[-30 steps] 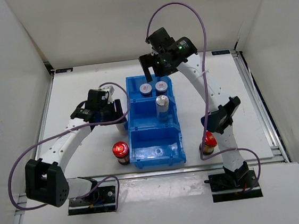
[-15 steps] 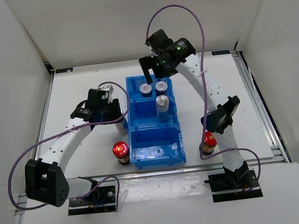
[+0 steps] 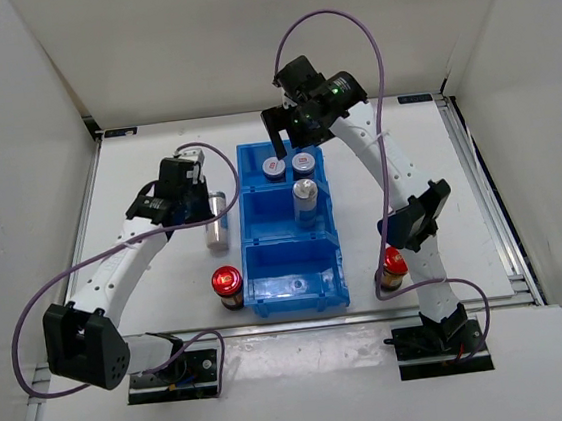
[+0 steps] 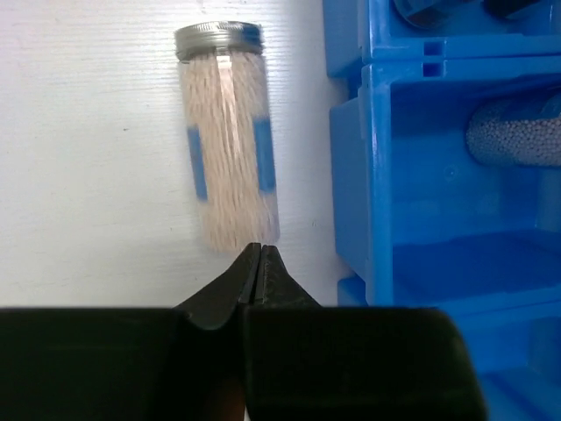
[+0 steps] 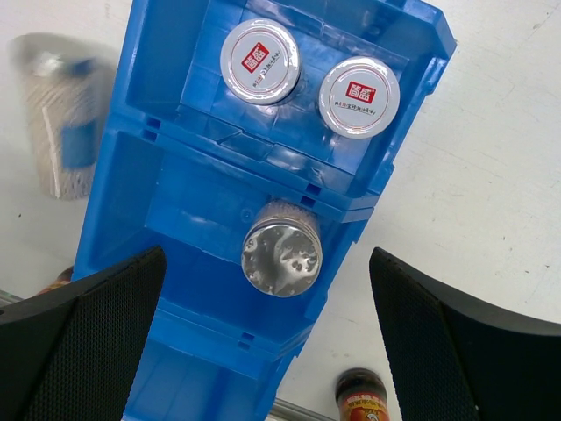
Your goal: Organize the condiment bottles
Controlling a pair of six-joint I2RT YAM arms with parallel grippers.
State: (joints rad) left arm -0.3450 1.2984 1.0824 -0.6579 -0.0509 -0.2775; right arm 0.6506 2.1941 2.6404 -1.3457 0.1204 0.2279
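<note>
A white-blue silver-capped bottle [image 3: 217, 221] lies on its side on the table left of the blue bin [image 3: 263, 234]; it also shows in the left wrist view [image 4: 230, 140]. My left gripper [image 3: 203, 201] [image 4: 257, 250] is shut and empty, its tips at the bottle's base end. The other silver-capped bottle [image 3: 305, 196] [image 5: 282, 248] stands in the middle compartment. Two grey-lidded bottles [image 3: 273, 167] [image 3: 304, 162] stand in the far compartment. My right gripper [image 3: 292, 141] [image 5: 267, 254] is open and empty above the bin. Red-capped bottles stand at the bin's left [image 3: 227, 284] and right [image 3: 394, 267].
The bin's near compartment [image 3: 296, 274] holds nothing. The right arm's lower links stand next to the right red-capped bottle. White walls enclose the table on three sides.
My left gripper has drawn back up and to the left, and the white-blue bottle beside the bin now lies on its side in plain view. The right gripper has hardly moved.
</note>
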